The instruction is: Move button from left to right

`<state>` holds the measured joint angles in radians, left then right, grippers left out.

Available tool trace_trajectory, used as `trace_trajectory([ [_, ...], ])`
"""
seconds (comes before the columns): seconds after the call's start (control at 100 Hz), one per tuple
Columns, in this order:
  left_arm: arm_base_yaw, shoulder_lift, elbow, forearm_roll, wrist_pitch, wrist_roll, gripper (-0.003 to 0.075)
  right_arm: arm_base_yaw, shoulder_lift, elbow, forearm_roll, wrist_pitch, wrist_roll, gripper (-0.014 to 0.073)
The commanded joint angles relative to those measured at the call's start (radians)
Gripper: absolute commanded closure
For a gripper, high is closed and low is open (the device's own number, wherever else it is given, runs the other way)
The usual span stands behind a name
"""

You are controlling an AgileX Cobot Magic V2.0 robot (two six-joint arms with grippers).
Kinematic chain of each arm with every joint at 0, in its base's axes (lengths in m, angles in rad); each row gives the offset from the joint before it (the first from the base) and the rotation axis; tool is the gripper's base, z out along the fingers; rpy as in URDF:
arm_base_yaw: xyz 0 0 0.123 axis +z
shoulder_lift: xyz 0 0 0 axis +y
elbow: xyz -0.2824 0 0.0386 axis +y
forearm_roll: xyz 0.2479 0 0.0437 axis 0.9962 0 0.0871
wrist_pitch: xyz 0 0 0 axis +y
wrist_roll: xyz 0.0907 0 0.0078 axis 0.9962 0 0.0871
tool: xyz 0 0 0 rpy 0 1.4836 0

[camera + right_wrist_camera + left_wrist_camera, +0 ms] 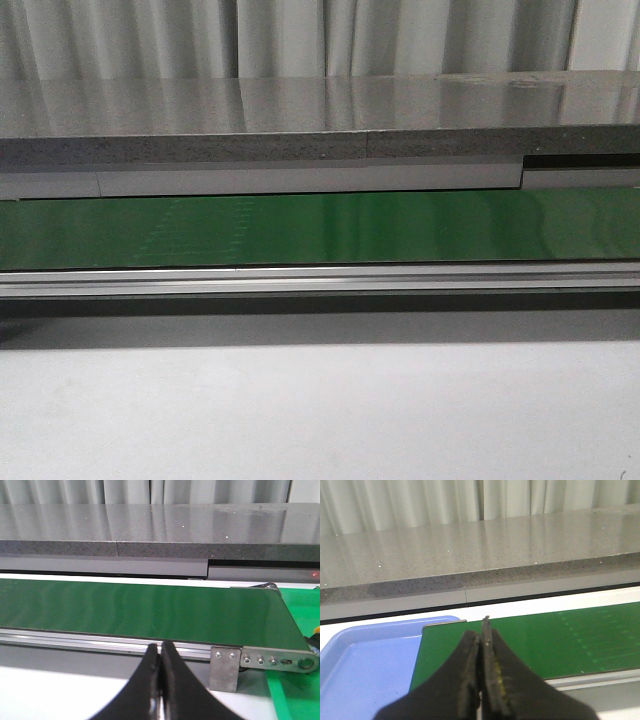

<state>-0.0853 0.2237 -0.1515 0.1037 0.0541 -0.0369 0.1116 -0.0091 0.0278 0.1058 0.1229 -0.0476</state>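
Button nowhere to be seen: the green conveyor belt (320, 230) crossing mid-frame in the front view lies bare, as does the blue tray (365, 665) at lower left of my left wrist view. My left claw (482, 645) and right claw (161, 655) both sit pressed together, holding nothing. I judge it light, rigid and slick-capped, best pinched across its boxy body.

I see of the button (316, 629) only a yellow-and-black sliver, mostly cut off, just beside the green belt's (150, 607) end.
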Motion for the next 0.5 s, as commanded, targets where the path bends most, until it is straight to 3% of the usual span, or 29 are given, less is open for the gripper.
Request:
trace_trajectory([
  [0.0, -0.002, -0.051, 0.019, 0.000, -0.112, -0.011, 0.0739, -0.003, -0.013, -0.018, -0.008, -0.084, -0.005, 0.0661],
  [0.32, 0.071, -0.257, 0.156, -0.010, -0.120, -0.013, 0.0739, -0.003, -0.013, -0.018, -0.008, -0.084, -0.005, 0.0661],
  [0.49, 0.083, -0.261, 0.189, -0.027, -0.158, -0.013, 0.0739, -0.003, -0.013, -0.018, -0.008, -0.084, -0.005, 0.0661],
])
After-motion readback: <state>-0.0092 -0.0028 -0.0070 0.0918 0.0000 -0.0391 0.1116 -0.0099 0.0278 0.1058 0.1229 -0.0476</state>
